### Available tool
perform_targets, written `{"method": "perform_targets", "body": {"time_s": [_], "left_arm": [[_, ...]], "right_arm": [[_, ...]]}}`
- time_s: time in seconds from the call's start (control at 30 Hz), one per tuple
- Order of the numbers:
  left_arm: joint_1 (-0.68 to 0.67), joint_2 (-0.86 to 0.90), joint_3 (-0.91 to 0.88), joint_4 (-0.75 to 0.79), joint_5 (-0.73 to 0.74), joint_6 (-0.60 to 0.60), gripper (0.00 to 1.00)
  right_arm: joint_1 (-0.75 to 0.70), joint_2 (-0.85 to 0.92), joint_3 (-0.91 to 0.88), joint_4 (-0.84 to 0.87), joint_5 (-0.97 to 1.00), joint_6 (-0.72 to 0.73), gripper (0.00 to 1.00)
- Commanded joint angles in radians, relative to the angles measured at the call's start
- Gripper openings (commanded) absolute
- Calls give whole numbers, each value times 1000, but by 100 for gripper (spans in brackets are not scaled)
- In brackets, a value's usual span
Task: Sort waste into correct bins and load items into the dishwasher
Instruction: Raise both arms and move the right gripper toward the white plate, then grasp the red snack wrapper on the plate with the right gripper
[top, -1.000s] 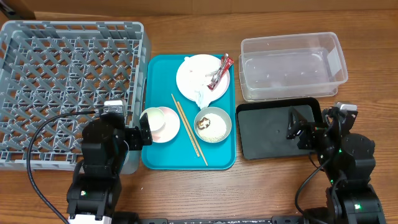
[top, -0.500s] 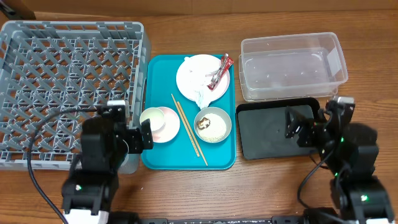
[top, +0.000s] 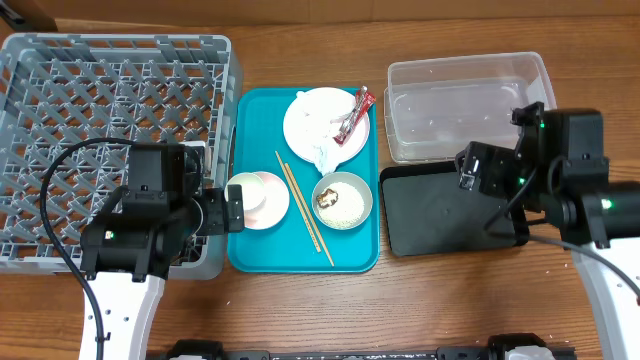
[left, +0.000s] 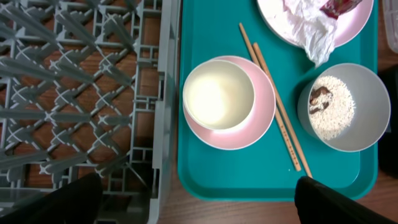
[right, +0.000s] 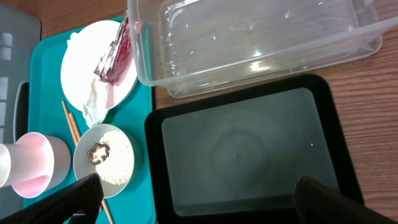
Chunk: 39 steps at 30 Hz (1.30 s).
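Left pincer (top: 232, 208) is hovering released, fingers wide apart and nothing between them, over the seam between the large square grey plastic lattice dish rack (top: 225, 120) and the teal rectangular serving tray (top: 258, 110), just beside the small white cup (top: 245, 193). The cup is sitting upright on the left part of the small pink saucer (top: 275, 203), on the teal tray. Two thin wooden chopsticks (top: 303, 205) are lying side by side diagonally on the tray, between the saucer and the grey-sided round bowl (top: 342, 200). The bowl is holding loose white rice grains (top: 345, 207) with brown food bits (top: 326, 198). The large round white plate (top: 315, 118) is sitting at the tray's far end, carrying the crumpled white paper napkin (top: 325, 155) at its near edge and the small red snack wrapper (top: 355, 108) at its right rim. Right pincer (top: 470, 170) is also released, holding nothing, hanging over the far part of the shallow black rectangular tray (top: 430, 215), near the clear plastic rectangular tub (top: 400, 72). Both bins are sitting on the wooden worktop (top: 450, 30) right of the teal tray, the tub behind the black tray.
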Motion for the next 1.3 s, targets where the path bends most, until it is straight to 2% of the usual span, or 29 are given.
{"method": "perform_targets", "body": {"time_s": [0.0, 0.27, 0.4, 0.57, 0.8, 0.9, 1.0, 1.27], "left_arm": [[3, 5, 32, -24, 19, -11, 100], [29, 15, 67, -39, 19, -11, 100], [138, 61, 143, -85, 79, 2, 100], [303, 105, 167, -116, 121, 2, 100], [310, 105, 167, -112, 119, 1, 100], [310, 105, 167, -112, 119, 1, 100], [310, 105, 167, -112, 120, 1, 100], [310, 105, 167, -113, 120, 1, 100]], "right_arm": [[-1, 6, 45, 12, -23, 0, 100], [68, 28, 71, 74, -32, -28, 94], [138, 103, 153, 57, -25, -30, 93], [298, 302, 336, 73, 51, -30, 91], [456, 523, 389, 296, 193, 19, 89], [480, 599, 389, 349, 232, 83, 85], [492, 684, 389, 393, 265, 151, 75], [494, 854, 389, 467, 279, 248, 68]]}}
